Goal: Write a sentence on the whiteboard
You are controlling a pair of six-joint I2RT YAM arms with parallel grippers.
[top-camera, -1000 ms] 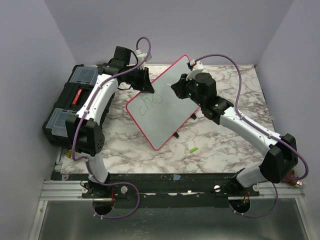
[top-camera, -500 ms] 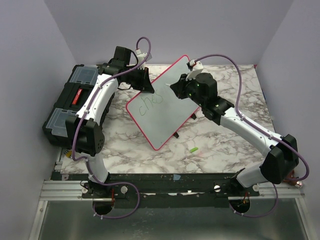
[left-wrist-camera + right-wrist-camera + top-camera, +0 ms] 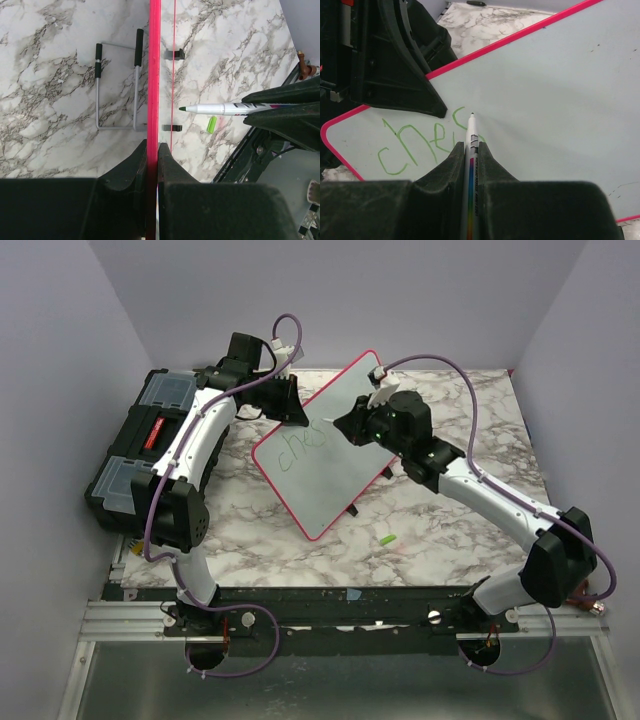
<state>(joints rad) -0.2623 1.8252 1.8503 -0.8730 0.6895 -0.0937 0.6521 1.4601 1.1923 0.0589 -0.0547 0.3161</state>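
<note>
The whiteboard [image 3: 325, 455], white with a red-pink rim, stands tilted on the marble table. My left gripper [image 3: 290, 405] is shut on its upper left edge; in the left wrist view the rim [image 3: 154, 75] runs edge-on between the jaws. Green writing [image 3: 300, 445] reading roughly "ches" sits near the board's top left, and it also shows in the right wrist view [image 3: 412, 145]. My right gripper [image 3: 352, 425] is shut on a white marker [image 3: 471, 145]. Its green tip [image 3: 471, 115] is at or just off the board, right of the last letter.
A black toolbox [image 3: 140, 445] stands at the table's left edge. A small green marker cap [image 3: 386, 539] lies on the marble in front of the board. A wire stand [image 3: 117, 85] lies behind the board in the left wrist view.
My right gripper has shifted slightly left and down along the board with the marker. The left arm and board have not moved.
</note>
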